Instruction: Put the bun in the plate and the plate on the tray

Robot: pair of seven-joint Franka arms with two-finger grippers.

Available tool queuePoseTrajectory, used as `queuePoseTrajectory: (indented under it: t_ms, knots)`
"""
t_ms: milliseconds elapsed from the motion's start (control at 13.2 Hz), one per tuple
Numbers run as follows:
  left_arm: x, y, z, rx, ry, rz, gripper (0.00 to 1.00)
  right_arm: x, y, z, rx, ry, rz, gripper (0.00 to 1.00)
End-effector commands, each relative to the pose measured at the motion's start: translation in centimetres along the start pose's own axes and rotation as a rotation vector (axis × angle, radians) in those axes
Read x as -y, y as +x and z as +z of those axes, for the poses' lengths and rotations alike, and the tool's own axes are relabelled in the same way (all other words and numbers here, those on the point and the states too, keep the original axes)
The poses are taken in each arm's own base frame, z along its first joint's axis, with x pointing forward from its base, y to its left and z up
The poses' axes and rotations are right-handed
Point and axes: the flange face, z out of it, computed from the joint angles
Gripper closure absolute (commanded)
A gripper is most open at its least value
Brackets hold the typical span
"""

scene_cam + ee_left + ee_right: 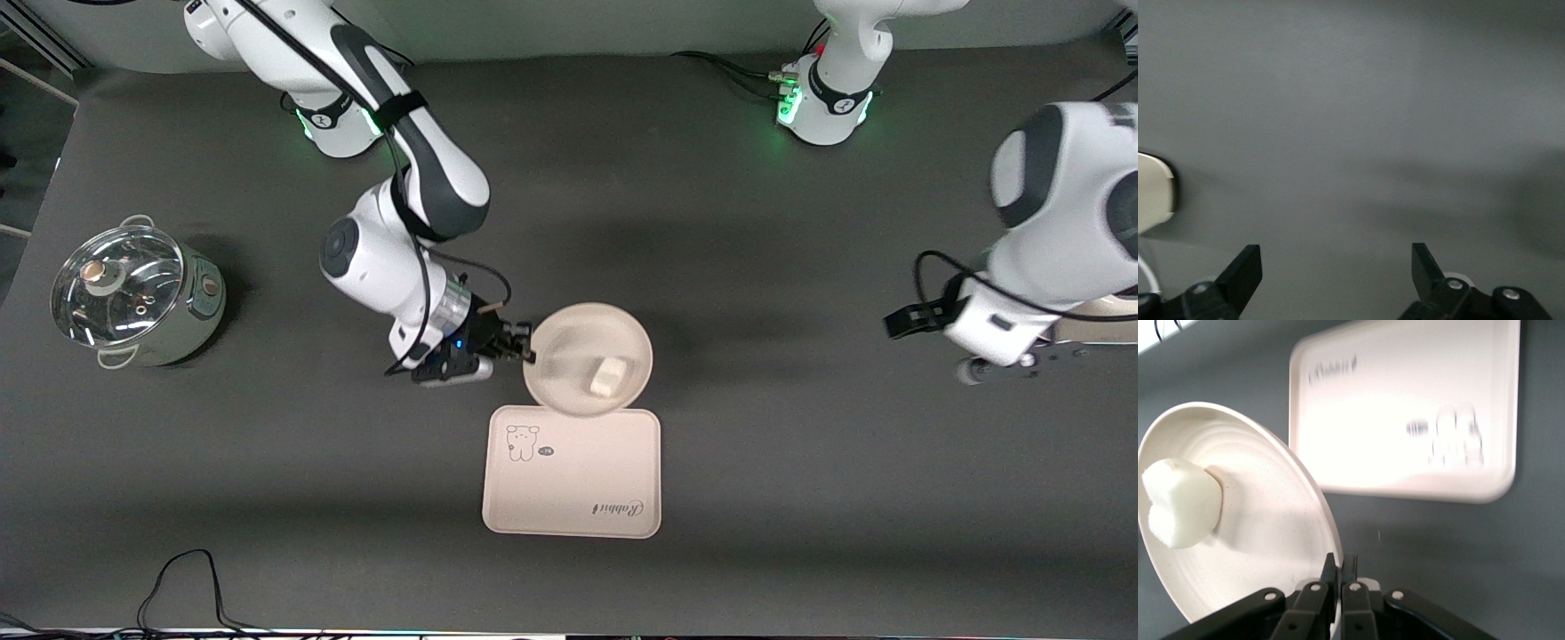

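While right gripper (1341,577) fingers (1330,577) pinch its rim, the plate (569,342) carries the bun (608,375).

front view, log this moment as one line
right gripper: shut on plate rim | bun: in plate | plate: overlapping tray edge | left gripper: open, moving over bare table

Right arm reaches from its base down toward table centre, wrist angled low, forearm pointing to the left arm's end. Right two-finger gripper (526,345) (1340,577): jaws pinched tight on the rim of the round cream-beige shallow plate (569,342) (1265,540). Left arm moves at its own end of the table, elbow up. Left two-finger gripper (1337,263) hangs over bare tabletop, fingers (1245,270) spread wide.
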Motion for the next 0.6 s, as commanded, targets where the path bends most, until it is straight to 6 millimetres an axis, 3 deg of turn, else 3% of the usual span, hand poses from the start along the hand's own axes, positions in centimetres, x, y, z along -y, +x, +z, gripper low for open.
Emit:
queuePoseTrajectory:
  t_ms: [0, 151, 227, 378, 453, 529]
  knots:
    - [2.4, -3.1, -4.0, -0.026, 0.002, 0.031, 0.00, -1.2, 7.0, 4.3, 0.000, -0.003, -0.038, 1.00]
    - [3.9, -3.0, -5.7, -0.061, 0.003, 0.119, 0.00, -3.0, 9.1, 7.2, -0.010, -0.007, -0.035, 1.00]
    - [5.3, -2.8, -5.8, -0.060, -0.013, 0.105, 0.00, -4.2, 10.0, 7.7, -0.019, -0.008, -0.026, 1.00]
    - [5.4, -2.8, -6.2, -0.066, -0.013, 0.130, 0.00, -5.3, 9.9, 9.4, -0.008, -0.022, -0.023, 1.00]
    - [5.4, -2.6, -5.9, -0.063, -0.014, 0.130, 0.00, -5.4, 9.8, 9.6, -0.004, -0.027, -0.027, 0.24]
    - [5.2, -2.5, -5.4, -0.049, -0.012, 0.132, 0.00, -5.3, 9.8, 9.5, -0.009, -0.052, -0.054, 0.00]
